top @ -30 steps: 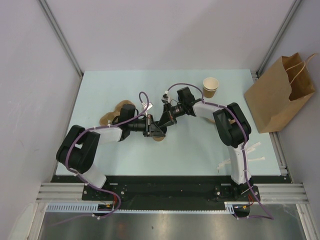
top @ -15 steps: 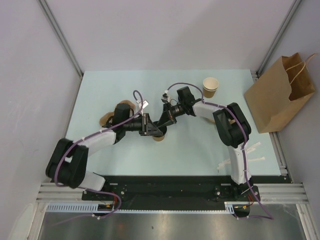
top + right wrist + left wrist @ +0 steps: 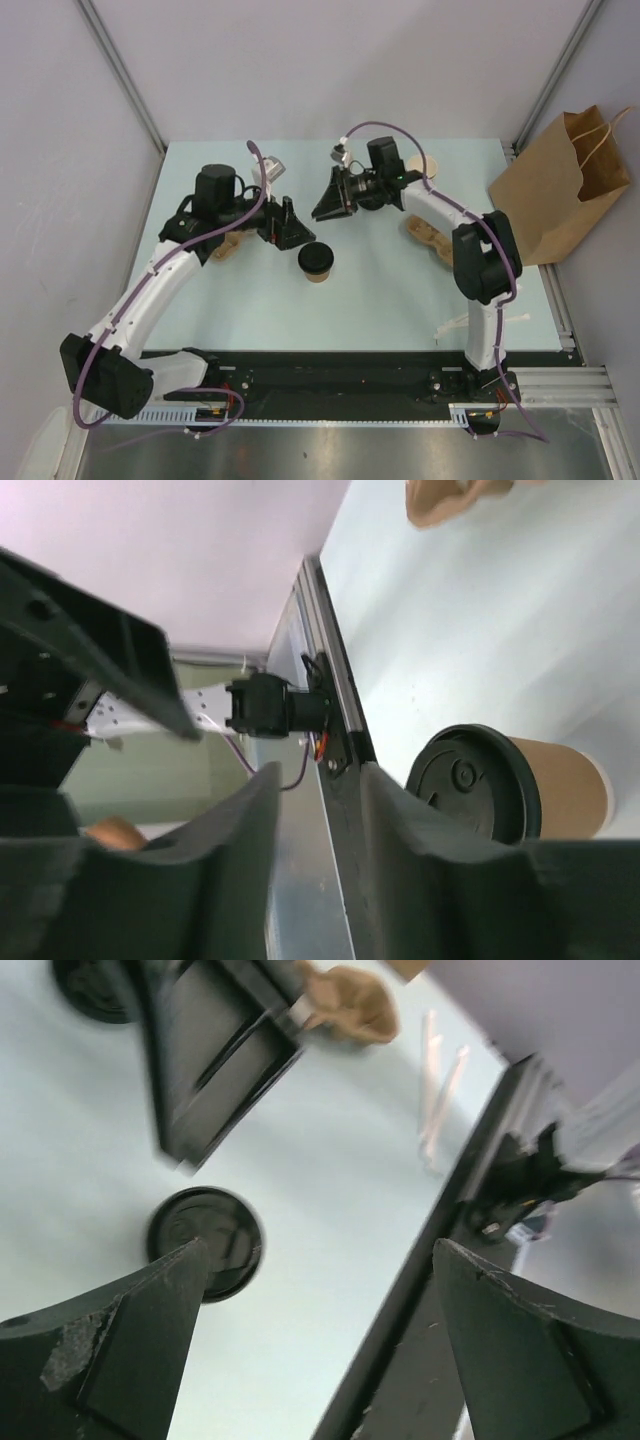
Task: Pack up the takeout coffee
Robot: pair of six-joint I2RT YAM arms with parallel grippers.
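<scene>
**A:** Since a second ago both arms have drawn back from the middle of the tabletop [image 3: 380, 300]. The left arm has swung out to the left and the right one has gone toward the far side.

**B:** Starting from the left, what is the tool there doing?

**A:** The left tool [image 3: 285, 224] is released, its fingers spread wide with nothing between them, just left of the takeout coffee [image 3: 317, 263]. A brown pulp tray [image 3: 222, 246] shows from under that arm.

**B:** And the coffee itself?

**A:** It stands upright near the middle with its black lid [image 3: 470, 780] on top, and neither tool touches it. I'd judge they let go because the lid is seated.

**B:** What about the right side?

**A:** The right tool [image 3: 332, 197] is released too, its jaws partly apart and empty, hovering just beyond the coffee. Behind its arm stands an open paper cup [image 3: 432, 164]. Off the right edge a brown paper bag [image 3: 555, 195] leans with its mouth up. That is probably where the coffee is headed.
</scene>
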